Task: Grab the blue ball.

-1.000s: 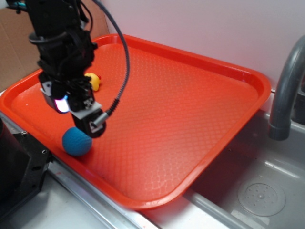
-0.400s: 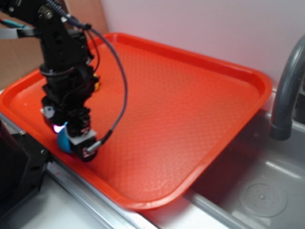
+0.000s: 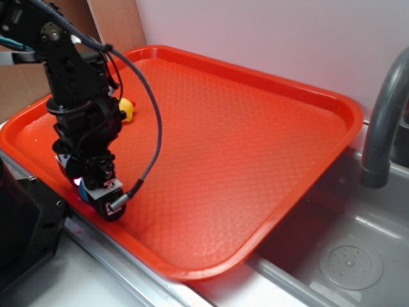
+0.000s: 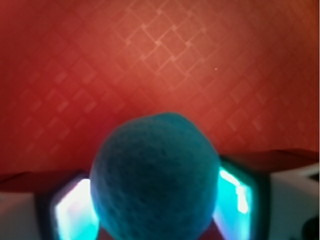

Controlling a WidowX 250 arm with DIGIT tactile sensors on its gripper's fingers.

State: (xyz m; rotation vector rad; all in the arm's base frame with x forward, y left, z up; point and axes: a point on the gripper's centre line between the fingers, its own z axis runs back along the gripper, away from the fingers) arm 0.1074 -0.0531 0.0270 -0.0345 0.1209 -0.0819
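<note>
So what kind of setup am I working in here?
It looks like a toy or mock kitchen sink station. A grey faucet curves over a grey basin with a drain, and a red tray lies across the counter beside it. The claw works at the tray's near-left edge.

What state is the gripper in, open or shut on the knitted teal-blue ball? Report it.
Cannot tell for certain. In the wrist view the knitted teal-blue ball sits between the two fingers, which flank it closely, but contact is not clearly visible.

You have an orange tray [image 3: 255,147] with a diamond-textured floor; on it lie the blue ball [image 4: 155,180] and a small yellow toy [image 3: 128,110].
</note>
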